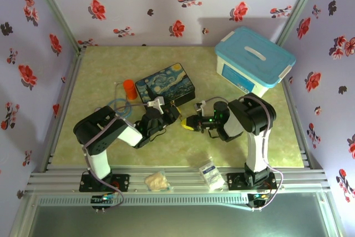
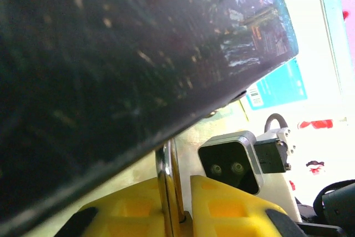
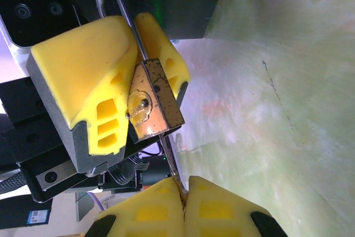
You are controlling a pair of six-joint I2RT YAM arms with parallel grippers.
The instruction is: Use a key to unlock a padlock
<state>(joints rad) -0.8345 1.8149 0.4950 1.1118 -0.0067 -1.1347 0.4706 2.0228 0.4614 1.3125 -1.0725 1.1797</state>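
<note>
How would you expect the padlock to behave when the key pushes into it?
Likely rigid and dense for its size: the padlock looks solid brass. It may swivel, as the left gripper clamps it at the thin shackle, the body sticking out. Smooth metal could slip in the jaws.

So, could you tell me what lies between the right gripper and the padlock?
The thin key, pinched by the right gripper, bridges that stretch to the padlock, per the right wrist view.

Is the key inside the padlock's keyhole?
Yes, it seems: the key's blade runs into the bottom end of the padlock, where the keyhole is.
</note>
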